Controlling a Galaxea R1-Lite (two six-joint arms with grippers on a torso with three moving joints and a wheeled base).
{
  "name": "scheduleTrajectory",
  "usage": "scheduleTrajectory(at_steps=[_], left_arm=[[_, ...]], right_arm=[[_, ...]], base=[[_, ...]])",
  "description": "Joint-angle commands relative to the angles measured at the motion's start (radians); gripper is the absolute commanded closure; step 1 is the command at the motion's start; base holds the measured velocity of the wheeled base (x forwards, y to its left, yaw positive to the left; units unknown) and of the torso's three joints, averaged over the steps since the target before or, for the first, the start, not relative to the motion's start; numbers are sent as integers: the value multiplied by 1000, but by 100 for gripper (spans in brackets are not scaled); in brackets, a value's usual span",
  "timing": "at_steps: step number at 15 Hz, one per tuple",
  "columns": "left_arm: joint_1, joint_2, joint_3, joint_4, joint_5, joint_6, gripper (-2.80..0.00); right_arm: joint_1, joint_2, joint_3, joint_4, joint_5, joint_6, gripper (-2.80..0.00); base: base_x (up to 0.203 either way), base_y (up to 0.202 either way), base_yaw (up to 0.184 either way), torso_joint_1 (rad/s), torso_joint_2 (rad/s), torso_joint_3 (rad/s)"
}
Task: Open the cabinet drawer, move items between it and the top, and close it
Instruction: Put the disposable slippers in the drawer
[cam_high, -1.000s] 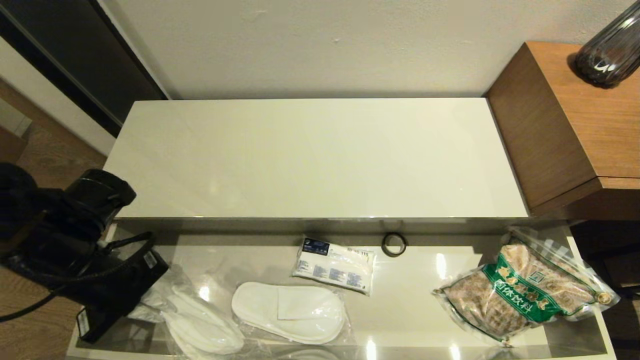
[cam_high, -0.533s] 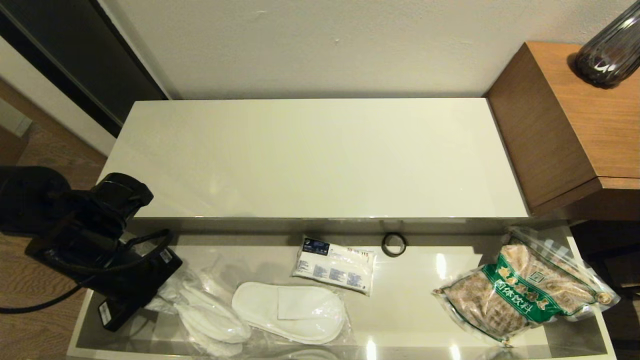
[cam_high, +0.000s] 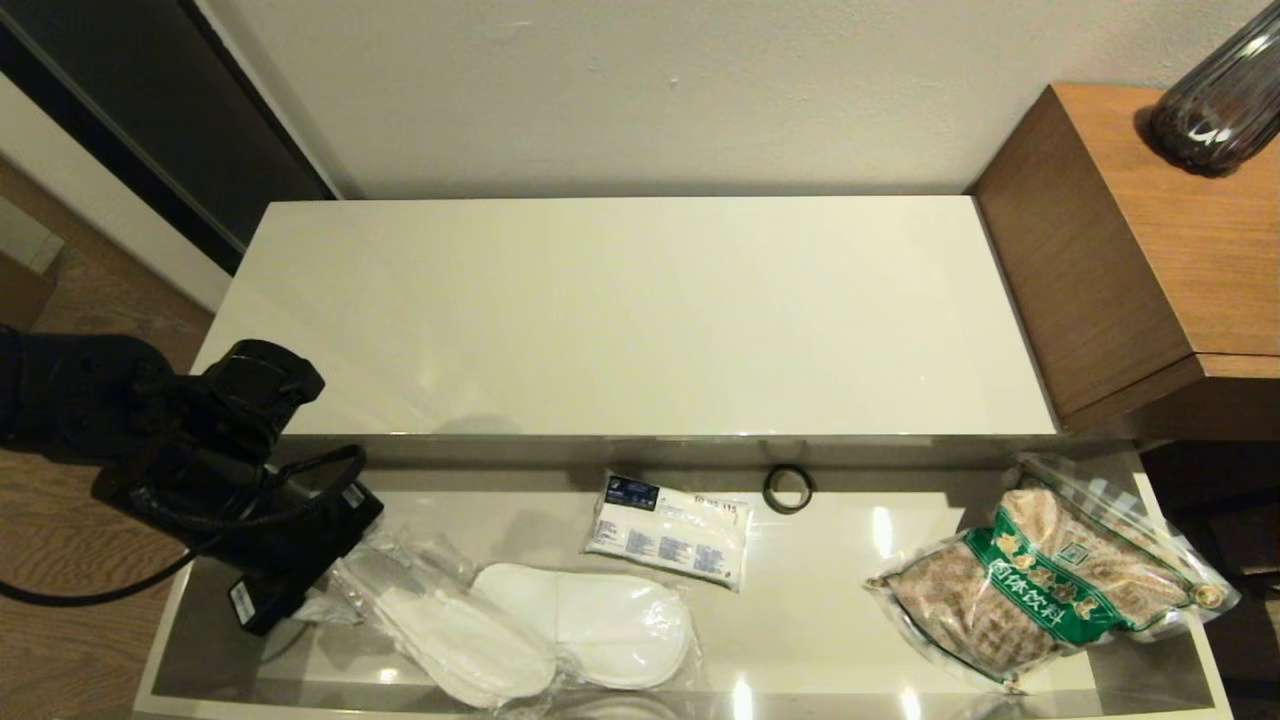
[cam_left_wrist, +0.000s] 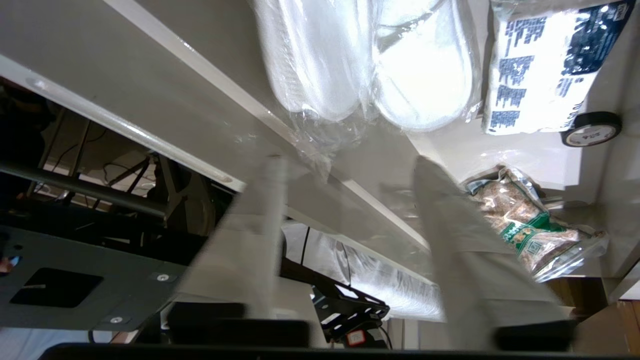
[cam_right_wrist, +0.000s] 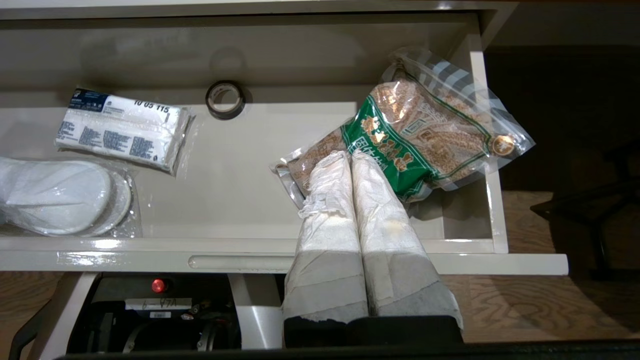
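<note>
The cabinet drawer (cam_high: 820, 600) stands pulled out below the top (cam_high: 640, 310), which is bare. In it lie the items: the slipper pair (cam_high: 530, 625) in clear plastic at the left, and the grain bag (cam_high: 1050, 570) with its green label at the right end. My left gripper (cam_left_wrist: 348, 161) hangs over the drawer's left end, open, with the slipper pair (cam_left_wrist: 370, 60) just beyond its fingertips and its plastic edge close by. My right gripper (cam_right_wrist: 350, 155) is shut and empty above the drawer's front rim (cam_right_wrist: 240, 261), tips over the near end of the grain bag (cam_right_wrist: 420, 130).
A small white packet with blue print (cam_high: 668, 530) and a black ring (cam_high: 787, 489) lie toward the back of the drawer. A brown wooden cube (cam_high: 1150, 250) with a dark ribbed vase (cam_high: 1215, 100) stands right of the top. A wall runs behind.
My left gripper moved right and slightly back, then opened. The slipper pack went right with it and now lies flat, one slipper overlapping the other. The right arm has not moved.
</note>
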Motion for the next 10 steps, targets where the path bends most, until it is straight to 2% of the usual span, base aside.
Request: scheduleTrajectory(at_steps=[1, 3, 5, 7, 8, 10], left_arm=[[2, 2, -2, 2, -2, -6, -280], [1, -34, 7, 3, -6, -8, -280], [-1, -158, 51, 6, -8, -6, -280], [-8, -342, 146, 12, -6, 23, -280], [-10, -438, 206, 22, -5, 58, 0], [-14, -582, 352, 90, -2, 165, 0]], right_arm=[[0, 1, 0, 0, 1, 0, 0], [0, 1, 0, 0, 1, 0, 0], [0, 1, 0, 0, 1, -2, 0], [0, 1, 0, 0, 1, 0, 0], [0, 1, 0, 0, 1, 0, 0], [0, 1, 0, 0, 1, 0, 0]], base=[[0, 0, 0, 0, 0, 0], [0, 0, 0, 0, 0, 0], [0, 0, 0, 0, 0, 0], [0, 0, 0, 0, 0, 0], [0, 0, 0, 0, 0, 0], [0, 0, 0, 0, 0, 0]])
